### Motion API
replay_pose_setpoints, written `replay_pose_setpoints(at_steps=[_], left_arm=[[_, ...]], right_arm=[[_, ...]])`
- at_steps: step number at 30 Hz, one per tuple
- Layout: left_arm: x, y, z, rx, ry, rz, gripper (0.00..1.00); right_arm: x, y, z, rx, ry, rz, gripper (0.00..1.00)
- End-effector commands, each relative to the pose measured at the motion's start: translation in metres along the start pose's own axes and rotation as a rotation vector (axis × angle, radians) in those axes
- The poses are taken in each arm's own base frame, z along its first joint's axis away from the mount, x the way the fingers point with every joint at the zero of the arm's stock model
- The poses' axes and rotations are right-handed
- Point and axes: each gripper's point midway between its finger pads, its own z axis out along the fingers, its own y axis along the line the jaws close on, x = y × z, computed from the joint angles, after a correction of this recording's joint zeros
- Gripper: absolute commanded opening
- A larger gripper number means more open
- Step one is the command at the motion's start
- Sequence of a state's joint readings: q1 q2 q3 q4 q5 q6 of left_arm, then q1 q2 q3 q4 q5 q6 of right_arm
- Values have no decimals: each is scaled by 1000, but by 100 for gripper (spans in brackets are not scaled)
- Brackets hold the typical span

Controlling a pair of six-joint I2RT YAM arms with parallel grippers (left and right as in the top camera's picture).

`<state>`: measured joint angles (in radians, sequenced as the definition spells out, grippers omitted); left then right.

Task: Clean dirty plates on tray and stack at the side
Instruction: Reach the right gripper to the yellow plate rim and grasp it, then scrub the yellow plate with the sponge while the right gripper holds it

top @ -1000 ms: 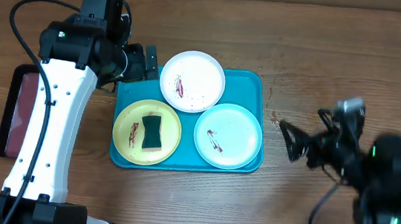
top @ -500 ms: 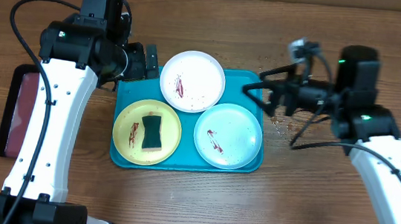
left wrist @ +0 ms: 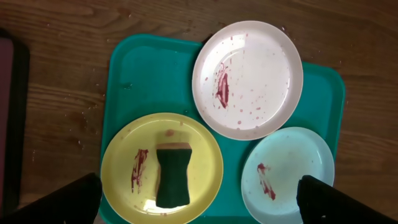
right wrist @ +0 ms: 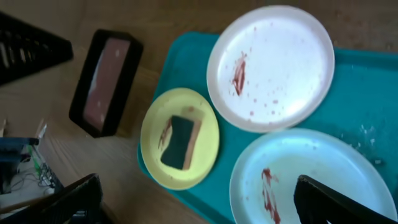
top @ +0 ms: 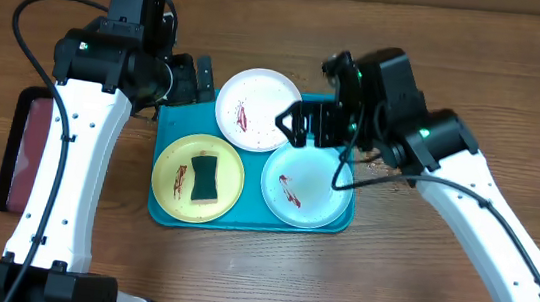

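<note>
The teal tray holds three smeared plates: white plate at the back, yellow-green plate front left with a dark green sponge on it, pale mint plate front right. My left gripper is open and empty, high over the tray's back left corner. My right gripper is open and empty, above the tray between the white and mint plates. The left wrist view shows the white plate, yellow-green plate, sponge and mint plate. The right wrist view shows the mint plate below.
A dark maroon black-rimmed tray lies at the table's left edge, also in the right wrist view. Small red specks dot the wood right of the teal tray. My left gripper shows at the upper left.
My right arm has swung from the table's right side leftward, over the teal tray. The left arm and the plates have not moved.
</note>
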<state>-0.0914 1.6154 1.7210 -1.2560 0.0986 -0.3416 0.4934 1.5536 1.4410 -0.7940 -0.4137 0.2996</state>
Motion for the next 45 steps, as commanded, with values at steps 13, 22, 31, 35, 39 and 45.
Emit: replay_pose_setpoints(at_steps=[13, 22, 31, 35, 39, 45], left_arm=[[-4, 67, -5, -67, 28, -259, 89], [0, 81, 12, -132, 60, -266, 90], [18, 76, 47, -76, 200, -207, 96], [21, 74, 57, -56, 238, -181, 98], [25, 75, 65, -62, 268, -186, 95], [31, 78, 72, -63, 314, -142, 91]], right_arm=[[31, 19, 75, 71, 46, 142, 52], [80, -1, 159, 170, 168, 251, 46], [100, -25, 184, 257, 206, 252, 41], [107, -31, 193, 267, 220, 252, 40], [117, -38, 202, 285, 246, 256, 34], [125, -44, 208, 299, 268, 261, 33]])
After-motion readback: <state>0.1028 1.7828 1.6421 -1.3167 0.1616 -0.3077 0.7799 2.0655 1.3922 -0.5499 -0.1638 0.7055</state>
